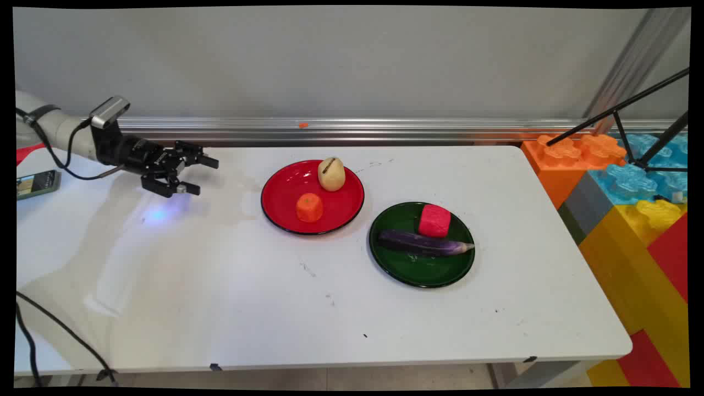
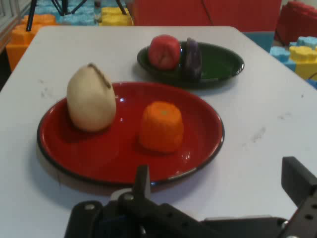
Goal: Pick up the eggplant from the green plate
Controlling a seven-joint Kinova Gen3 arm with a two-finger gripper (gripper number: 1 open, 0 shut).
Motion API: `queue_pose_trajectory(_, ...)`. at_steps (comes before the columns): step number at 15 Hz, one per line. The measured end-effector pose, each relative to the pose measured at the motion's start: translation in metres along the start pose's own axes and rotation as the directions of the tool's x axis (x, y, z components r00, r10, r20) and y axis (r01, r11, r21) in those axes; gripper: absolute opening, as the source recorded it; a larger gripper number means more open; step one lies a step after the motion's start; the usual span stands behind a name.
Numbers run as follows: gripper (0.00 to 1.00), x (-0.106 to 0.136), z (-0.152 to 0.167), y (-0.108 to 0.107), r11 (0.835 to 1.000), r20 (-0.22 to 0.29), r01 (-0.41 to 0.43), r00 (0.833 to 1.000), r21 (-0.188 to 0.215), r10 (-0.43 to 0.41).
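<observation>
White table [image 1: 220, 286]: bears everything described here; the black gripper [image 1: 204, 176] hangs low over its left part, pointing right toward the plates.
Phone [image 1: 37, 183]: one, flat at the table's far left edge, in front of the arm.
Gripper state: released, its two fingers [image 1: 190, 188] spread apart with nothing between them; in the hand view one finger [image 2: 297, 181] rises at the right edge and the other [image 2: 142, 181] near the middle.
Red plate [image 1: 286, 184]: one, right of the gripper and nearest to it, with bare tabletop between them.
On the red plate: two items, an orange piece [image 1: 309, 207] on the near side and a pale potato [image 1: 331, 174] with a dark streak on the far side, apart from each other.
Green plate [image 1: 407, 267]: one, right of and nearer than the red plate, just beside it.
On the green plate: two items, a purple eggplant [image 1: 423, 243] lying across the middle and a red block [image 1: 434, 220] just behind it.
Toy bricks [image 1: 632, 209]: a stack in orange, blue, yellow and red past the table's right end.
</observation>
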Motion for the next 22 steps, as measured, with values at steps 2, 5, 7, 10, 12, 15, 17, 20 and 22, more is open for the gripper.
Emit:
queue_pose_trajectory(2,1.0,0.008,0.011,-0.001,1.0,-0.012,0.001,1.0,-0.007,-0.001)
queue_pose_trajectory(5,1.0,0.019,0.027,-0.002,1.0,-0.023,0.008,1.0,-0.024,-0.008)
queue_pose_trajectory(7,1.0,0.026,0.039,-0.001,0.999,-0.023,0.016,1.0,-0.041,-0.017)
queue_pose_trajectory(10,1.0,0.034,0.056,0.003,0.995,0.003,0.042,0.999,-0.092,-0.042)
queue_pose_trajectory(12,1.0,0.038,0.065,0.005,0.991,0.02,0.054,0.998,-0.121,-0.052)
queue_pose_trajectory(15,1.0,0.048,0.085,0.007,0.983,0.044,0.071,0.997,-0.167,-0.064)
queue_pose_trajectory(17,1.0,0.055,0.096,0.007,0.98,0.048,0.074,0.997,-0.182,-0.066)
queue_pose_trajectory(20,1.0,0.069,0.12,0.003,0.976,0.048,0.077,0.996,-0.202,-0.069)
queue_pose_trajectory(22,1.0,0.077,0.138,0.0,0.974,0.044,0.073,0.997,-0.214,-0.065)
